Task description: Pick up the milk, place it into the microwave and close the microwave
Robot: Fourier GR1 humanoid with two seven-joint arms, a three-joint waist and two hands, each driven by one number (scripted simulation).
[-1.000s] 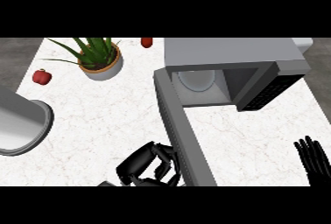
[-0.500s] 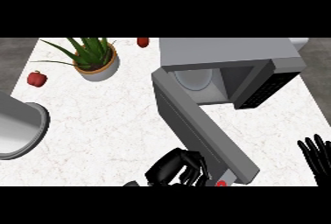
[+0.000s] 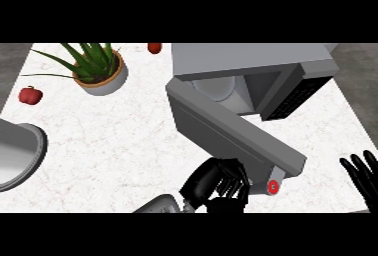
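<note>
Head view, nearest first: the left hand (image 3: 218,184) sits at the lower edge, fingers curled, pressed up against the outer face of the microwave door (image 3: 229,134) near its free end. Whether it has anything in its grasp I cannot tell; a small red patch (image 3: 273,186) shows just beside the fingers at the door's corner, and I cannot say what it belongs to. The right hand (image 3: 362,172) rests at the right edge, fingers straight and up, holding nothing.

Further on, the door stands part open, angled out across the table (image 3: 111,135) from its hinge at the microwave (image 3: 251,62). A pale round shape (image 3: 218,90) shows inside the cavity; it may be the turntable or the milk, and no carton is plainly visible anywhere. A grey bowl (image 3: 18,152) lies at the left edge; beyond it are a red apple (image 3: 30,94), a potted plant (image 3: 100,70) and another red fruit (image 3: 154,47) at the far edge.

The risk, as I judge it: curled fingers pushing near the door's tip could slide off its end, leaving the door ajar.

Against half a second ago, the door has swung closer to the cavity and the left hand has followed it forward and rightward; the right hand has not moved.
</note>
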